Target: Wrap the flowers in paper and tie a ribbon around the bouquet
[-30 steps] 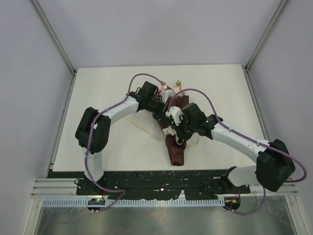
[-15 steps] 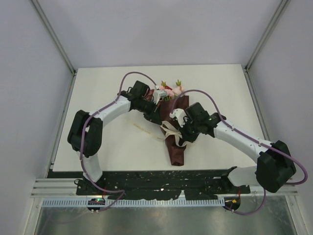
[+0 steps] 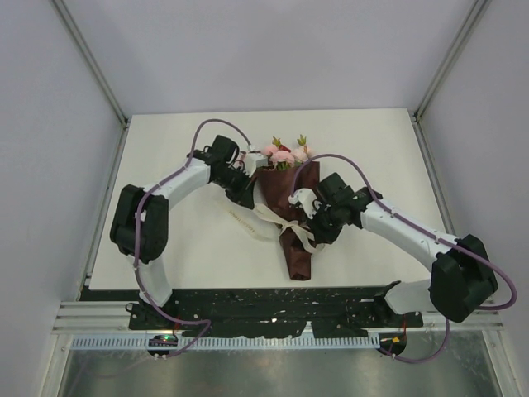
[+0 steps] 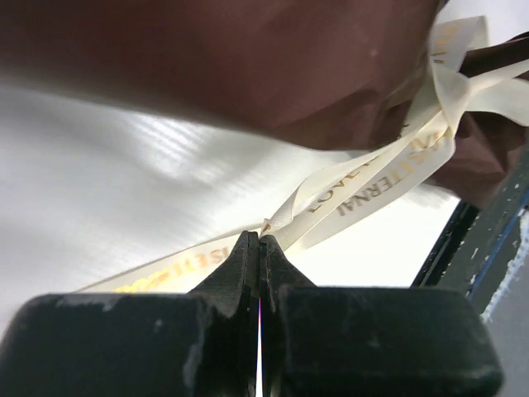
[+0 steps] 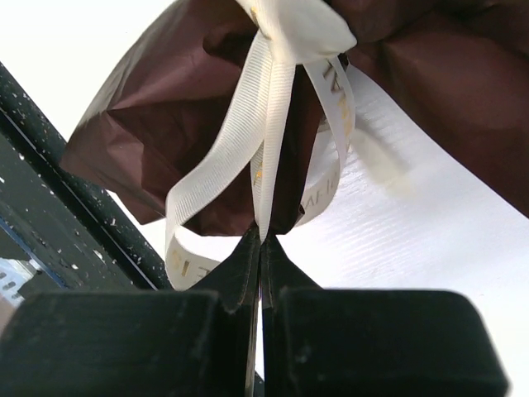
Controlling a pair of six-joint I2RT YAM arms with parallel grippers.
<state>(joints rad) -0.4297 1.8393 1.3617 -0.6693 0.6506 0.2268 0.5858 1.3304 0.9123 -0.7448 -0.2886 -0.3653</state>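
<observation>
Now, maroon bouquet on white table, cream ribbon knotted around its waist, left gripper left of bouquet, right gripper right of it, each pinched tight on a ribbon tail, gold letters "TERNAL" readable.

White links, black joints, purple cables; left claw, right claw black

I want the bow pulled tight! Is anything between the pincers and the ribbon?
Nothing visible. The left pincer and the right pincer are each shut right on the ribbon, beside the bouquet.
</observation>
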